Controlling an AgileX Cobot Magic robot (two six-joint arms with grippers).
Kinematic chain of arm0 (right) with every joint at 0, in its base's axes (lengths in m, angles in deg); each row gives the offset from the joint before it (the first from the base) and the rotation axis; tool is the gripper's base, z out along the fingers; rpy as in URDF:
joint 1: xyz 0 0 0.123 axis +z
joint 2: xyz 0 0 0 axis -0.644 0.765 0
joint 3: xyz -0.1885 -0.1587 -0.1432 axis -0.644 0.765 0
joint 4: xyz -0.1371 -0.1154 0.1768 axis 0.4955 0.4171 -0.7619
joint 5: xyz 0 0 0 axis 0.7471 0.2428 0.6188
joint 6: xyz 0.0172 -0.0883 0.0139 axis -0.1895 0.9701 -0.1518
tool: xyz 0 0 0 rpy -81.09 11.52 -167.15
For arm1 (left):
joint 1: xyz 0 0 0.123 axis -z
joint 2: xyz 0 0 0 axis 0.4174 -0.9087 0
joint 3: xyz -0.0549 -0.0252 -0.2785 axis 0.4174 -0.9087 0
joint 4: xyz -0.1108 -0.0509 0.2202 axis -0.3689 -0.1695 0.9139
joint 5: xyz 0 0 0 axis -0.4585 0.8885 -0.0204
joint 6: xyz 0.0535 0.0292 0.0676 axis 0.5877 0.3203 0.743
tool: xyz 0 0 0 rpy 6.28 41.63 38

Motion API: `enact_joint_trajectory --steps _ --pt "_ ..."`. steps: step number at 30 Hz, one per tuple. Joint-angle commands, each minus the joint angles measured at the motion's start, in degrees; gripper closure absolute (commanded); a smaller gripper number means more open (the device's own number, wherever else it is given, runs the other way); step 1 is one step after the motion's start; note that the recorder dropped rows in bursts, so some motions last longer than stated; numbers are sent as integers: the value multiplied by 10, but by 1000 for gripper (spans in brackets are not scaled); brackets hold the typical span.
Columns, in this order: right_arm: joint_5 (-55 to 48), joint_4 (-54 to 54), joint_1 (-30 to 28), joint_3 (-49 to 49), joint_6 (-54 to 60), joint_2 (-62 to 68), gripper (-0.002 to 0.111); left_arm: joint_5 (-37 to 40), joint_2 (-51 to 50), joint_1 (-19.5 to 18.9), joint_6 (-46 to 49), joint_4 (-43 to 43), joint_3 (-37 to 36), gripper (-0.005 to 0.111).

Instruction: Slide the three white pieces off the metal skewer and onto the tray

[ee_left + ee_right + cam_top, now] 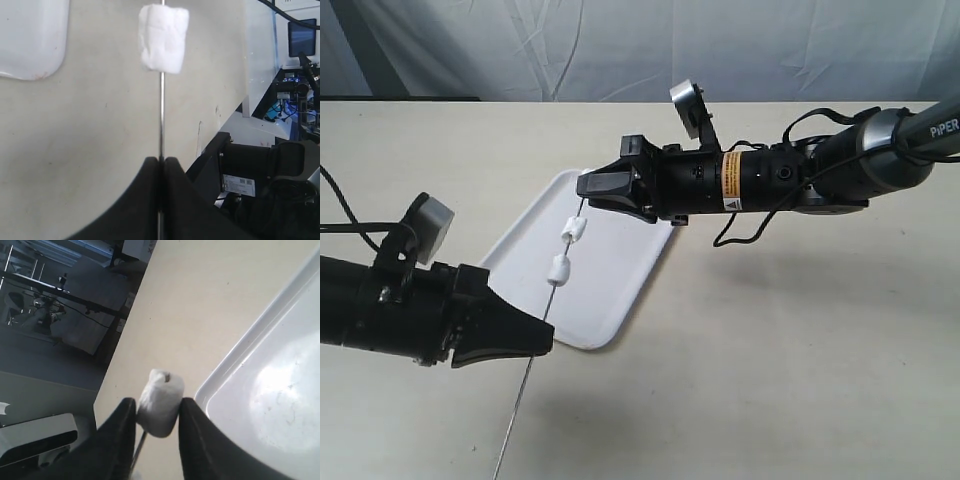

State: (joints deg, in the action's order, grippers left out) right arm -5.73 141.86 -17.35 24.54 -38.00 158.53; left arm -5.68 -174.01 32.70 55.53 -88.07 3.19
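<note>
The thin metal skewer [535, 358] rises at a slant over the white tray [612, 290]. My left gripper [548, 340] is shut on its lower part; its fingers meet on the rod [161, 115], below one white piece [163, 37]. Two white pieces [573, 230] [558, 268] show on the skewer above the tray. The third white piece [161, 410] sits at the skewer's top end, pinched between the fingers of my right gripper [157, 402]. In the exterior view my right gripper [582, 190] hides that piece.
The beige table [800, 350] surrounds the tray. The skewer's free lower end reaches down over the table. A tray corner [30, 35] and its rim [250, 340] show in the wrist views. Cables hang off the right arm [750, 225].
</note>
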Motion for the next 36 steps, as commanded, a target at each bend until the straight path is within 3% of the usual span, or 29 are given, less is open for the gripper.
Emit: enact_joint_trajectory --steps 1,8,15,21,25,36 --pt "-7 -3 0 -4 4 0 79 11 -2 -1 2 -1 -4 107" --pt "-58 -5 0 -6 9 0 79 54 -2 -1 -14 38 -4 107" --pt "-93 7 0 -52 3 0 79 24 -2 -1 -54 83 -4 107" --pt "-142 58 0 -71 -3 0 79 -28 -2 -1 -54 73 -4 107" --pt "-119 79 -1 -72 3 0 79 -94 -2 -1 -51 49 -4 107" --pt "-96 223 -1 -72 -84 0 79 -76 -2 -1 -21 6 -4 107"
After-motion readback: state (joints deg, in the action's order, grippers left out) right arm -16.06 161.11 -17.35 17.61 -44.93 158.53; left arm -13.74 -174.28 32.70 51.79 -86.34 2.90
